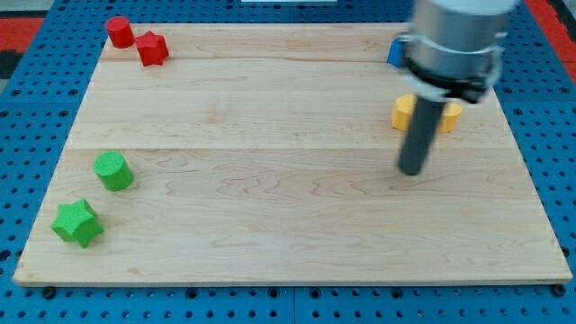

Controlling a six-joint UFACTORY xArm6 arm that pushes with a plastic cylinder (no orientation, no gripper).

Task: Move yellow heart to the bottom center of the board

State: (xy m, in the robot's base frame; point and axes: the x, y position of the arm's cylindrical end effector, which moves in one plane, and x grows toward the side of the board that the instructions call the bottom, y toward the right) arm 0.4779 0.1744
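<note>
A yellow block [402, 112], partly hidden behind the rod so its shape is unclear, lies at the view's right, upper half of the wooden board [270, 198]. Another yellow part shows right of the rod [450, 115]. My tip [411, 171] rests on the board just below the yellow block, at the view's right of centre.
A red cylinder [120, 31] and a red star-like block [152, 49] sit at the top left. A green cylinder [113, 170] and a green star [76, 222] sit at the lower left. A blue block [395, 52] peeks out behind the arm at the top right.
</note>
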